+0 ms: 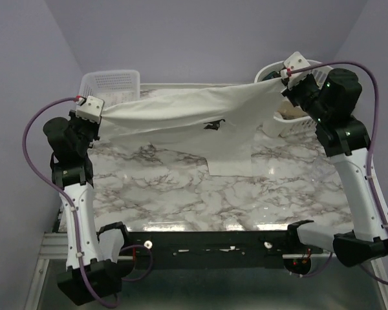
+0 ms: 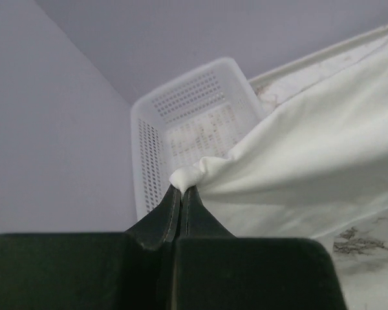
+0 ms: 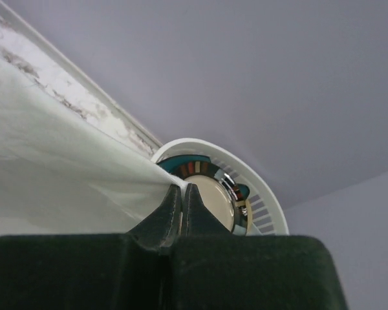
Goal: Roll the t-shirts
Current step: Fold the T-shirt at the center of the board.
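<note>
The t-shirt (image 1: pixel 181 110), white with a small black print (image 1: pixel 213 124) on its chest, hangs stretched in the air above the far half of the marble table (image 1: pixel 181 194). Its long axis runs left to right along the far edge. The left gripper (image 2: pixel 182 187) is clamped on one bunched corner. The right gripper (image 3: pixel 183 187) is clamped on the opposite end, slightly higher. The cloth spans between them, so neither arm is nearer. A loose flap droops toward the table's middle. A rectangular lattice basket (image 1: pixel 110 81) stands at the far-left corner and a round basket (image 1: pixel 275 126) at the far-right. Laying the shirt flat likely needs both arms lowering together.
</note>
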